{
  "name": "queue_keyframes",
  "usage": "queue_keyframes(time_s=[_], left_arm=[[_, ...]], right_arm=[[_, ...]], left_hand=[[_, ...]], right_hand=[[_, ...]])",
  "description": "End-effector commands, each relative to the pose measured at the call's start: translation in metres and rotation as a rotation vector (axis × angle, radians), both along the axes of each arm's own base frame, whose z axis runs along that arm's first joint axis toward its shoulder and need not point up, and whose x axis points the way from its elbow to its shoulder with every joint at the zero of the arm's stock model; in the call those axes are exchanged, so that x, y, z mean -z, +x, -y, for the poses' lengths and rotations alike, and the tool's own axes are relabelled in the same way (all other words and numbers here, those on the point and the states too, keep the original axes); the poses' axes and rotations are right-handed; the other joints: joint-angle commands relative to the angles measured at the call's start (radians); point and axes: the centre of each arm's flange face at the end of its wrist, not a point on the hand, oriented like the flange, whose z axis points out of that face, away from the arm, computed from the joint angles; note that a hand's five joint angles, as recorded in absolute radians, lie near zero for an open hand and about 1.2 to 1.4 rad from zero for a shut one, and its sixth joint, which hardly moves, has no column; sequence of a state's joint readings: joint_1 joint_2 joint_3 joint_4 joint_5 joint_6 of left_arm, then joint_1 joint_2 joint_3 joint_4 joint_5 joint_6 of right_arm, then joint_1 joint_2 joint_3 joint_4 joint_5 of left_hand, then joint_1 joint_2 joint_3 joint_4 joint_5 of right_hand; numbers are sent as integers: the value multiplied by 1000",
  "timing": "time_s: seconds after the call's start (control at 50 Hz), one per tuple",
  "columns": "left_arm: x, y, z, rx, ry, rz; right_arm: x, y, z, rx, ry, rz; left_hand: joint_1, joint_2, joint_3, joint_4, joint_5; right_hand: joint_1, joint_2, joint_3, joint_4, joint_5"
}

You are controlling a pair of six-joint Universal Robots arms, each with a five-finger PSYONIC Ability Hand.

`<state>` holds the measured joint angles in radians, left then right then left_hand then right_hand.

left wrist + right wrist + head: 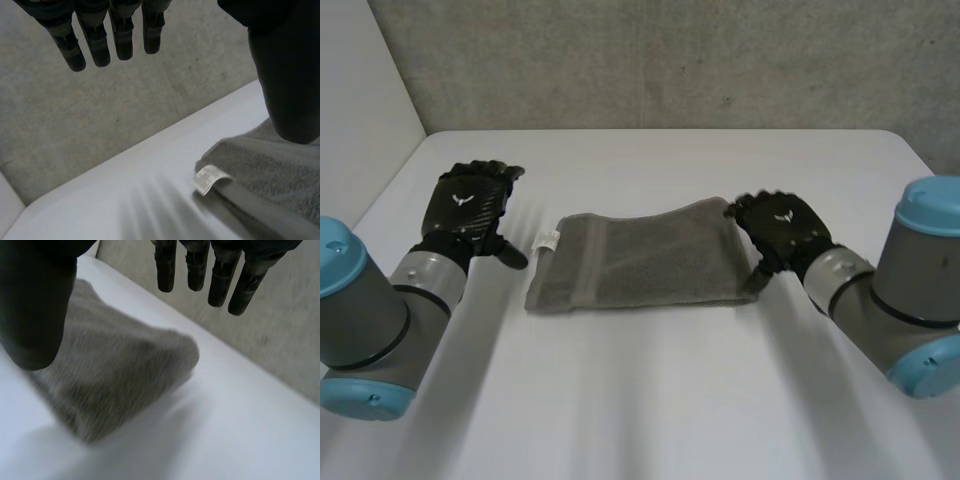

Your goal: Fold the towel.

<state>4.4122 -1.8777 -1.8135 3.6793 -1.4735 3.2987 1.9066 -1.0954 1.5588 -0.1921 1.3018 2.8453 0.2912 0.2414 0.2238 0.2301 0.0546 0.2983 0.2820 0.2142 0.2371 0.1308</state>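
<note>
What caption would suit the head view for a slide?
Grey towel on the white table, open left hand beside it, open right hand at its other end.

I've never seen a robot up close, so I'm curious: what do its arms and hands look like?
The left arm and right arm are thick grey cylinders with round light-blue caps at the joints. The left hand and right hand are black and glove-like, with segmented fingers and a thumb. Each has a small white emblem on its back.

towel [640, 264] | grey terry, folded into flat rectangle | white tag [548, 240] at one end | mid-table
</note>
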Motion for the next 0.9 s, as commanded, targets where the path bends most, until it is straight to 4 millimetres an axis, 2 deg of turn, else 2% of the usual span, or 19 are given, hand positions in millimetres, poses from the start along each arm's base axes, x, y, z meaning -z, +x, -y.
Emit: queue_keyframes(time_s=[0.02,0.06,0.1,0.16,0.24,0.36,0.52,0.7,0.84,0.86,0.88,0.9], left_arm=[[-11,-26,-7,72,-32,-20],[-10,-32,-8,86,-28,-32],[-7,-46,-10,120,-6,-67],[-5,-51,-13,127,10,-84],[9,-58,-18,123,70,-113],[17,-54,-17,106,96,-108],[20,-48,-17,89,107,-103],[23,-47,-21,90,116,-93],[23,-47,-21,91,114,-92],[24,-47,-21,91,115,-90],[24,-47,-21,91,115,-90],[24,-47,-21,91,115,-90]], right_arm=[[26,-4,-4,-4,78,44],[32,-2,-3,-6,83,60],[35,0,0,1,89,110],[36,1,3,12,98,164],[41,7,2,7,109,196],[40,26,-7,-46,60,221],[56,28,-7,-47,84,194],[58,30,-9,-53,89,189],[63,30,-9,-55,85,189],[63,30,-9,-55,85,189],[63,30,-8,-55,79,192],[63,30,-8,-55,79,192]], left_hand=[[-107,-57,-49,-56,-45],[-107,-57,-49,-56,-45],[-104,-54,-49,-56,-42],[-104,-54,-49,-56,-42],[-104,-54,-49,-56,-42],[-104,-54,-49,-56,-42],[-104,-54,-49,-56,-42],[-107,-57,-49,-56,-45],[-107,-57,-49,-56,-45],[-107,-57,-49,-56,-45],[-107,-57,-49,-56,-45],[-107,-57,-49,-56,-45]], right_hand=[[39,55,-40,-63,32],[60,76,-40,-63,53],[141,158,-40,-63,134],[212,228,-40,-63,205],[248,264,-40,-63,241],[344,361,-40,-63,337],[336,352,-40,-63,329],[359,375,-40,-63,352],[752,768,-40,-63,745],[753,769,-40,-63,746],[869,885,-40,-63,862],[870,886,-40,-63,863]])
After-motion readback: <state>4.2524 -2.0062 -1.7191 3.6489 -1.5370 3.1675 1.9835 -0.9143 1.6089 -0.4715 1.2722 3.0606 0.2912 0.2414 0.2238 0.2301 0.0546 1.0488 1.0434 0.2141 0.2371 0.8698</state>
